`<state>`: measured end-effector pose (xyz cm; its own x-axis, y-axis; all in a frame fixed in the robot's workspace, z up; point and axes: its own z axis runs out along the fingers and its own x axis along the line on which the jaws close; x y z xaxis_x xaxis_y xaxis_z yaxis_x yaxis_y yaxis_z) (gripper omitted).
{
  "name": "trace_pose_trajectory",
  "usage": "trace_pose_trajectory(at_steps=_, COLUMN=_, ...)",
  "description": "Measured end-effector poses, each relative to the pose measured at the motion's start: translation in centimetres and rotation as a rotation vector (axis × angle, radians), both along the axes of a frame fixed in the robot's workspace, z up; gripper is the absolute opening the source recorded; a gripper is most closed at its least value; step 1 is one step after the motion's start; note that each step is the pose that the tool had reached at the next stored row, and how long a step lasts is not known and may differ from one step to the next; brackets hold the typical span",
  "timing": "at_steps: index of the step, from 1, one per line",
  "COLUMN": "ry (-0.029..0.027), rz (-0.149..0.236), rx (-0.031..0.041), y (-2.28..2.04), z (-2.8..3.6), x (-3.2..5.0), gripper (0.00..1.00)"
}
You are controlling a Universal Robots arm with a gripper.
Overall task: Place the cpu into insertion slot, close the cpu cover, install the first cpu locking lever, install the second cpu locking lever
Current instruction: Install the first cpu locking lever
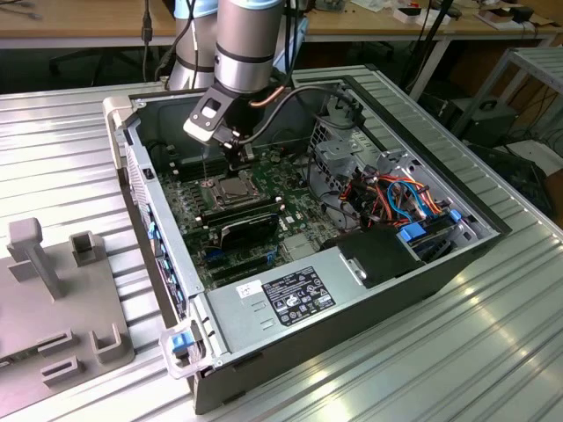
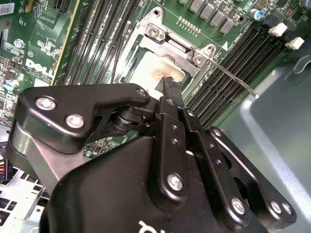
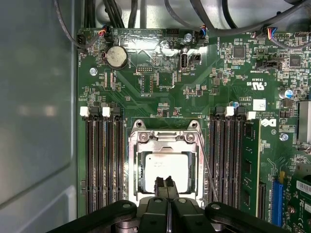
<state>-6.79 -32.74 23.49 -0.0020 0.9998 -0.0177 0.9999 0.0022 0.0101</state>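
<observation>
The claw [image 3: 164,183] hangs straight above the socket area of the green motherboard [image 3: 160,82], its two fingers pressed flat against each other with nothing between them, so it is closed and empty. That suits pushing or hooking better than gripping, which fits a stage where the chip no longer needs carrying. The cpu [image 3: 167,167] lies directly beneath the fingertips, seated flat in the insertion slot [image 3: 130,165]. Its silvery-tan top is square to the socket edges and catches a bright glare just ahead of the claw tips. The cpu cover [image 3: 167,144] appears to lie down over it, a thin silver frame whose window shows the chip, with its screwed hinge bar on the far side of the cpu from the claw. In the second wrist view a slim locking lever [image 2: 233,80] juts out from the cover's corner and away from the claw, slanting over the black memory slots [image 3: 102,160]. It looks unlatched, so I judge the placing and cover steps done and the levers not yet secured. In the exterior view the claw [image 1: 236,165] is lowered inside the open computer case [image 1: 352,343], close above the socket and clear of the case walls and cables.
</observation>
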Motion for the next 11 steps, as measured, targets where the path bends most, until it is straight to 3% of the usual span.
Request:
trace_pose_trajectory(at_steps=7, ry=0.0003, rz=0.000, rx=-0.0004, y=-0.01, z=0.04, x=-0.18, gripper=0.11)
trace_pose_trajectory(at_steps=11, ry=0.0000, rz=0.001, rx=0.0000, y=0.00, z=1.12, x=-0.17, gripper=0.11)
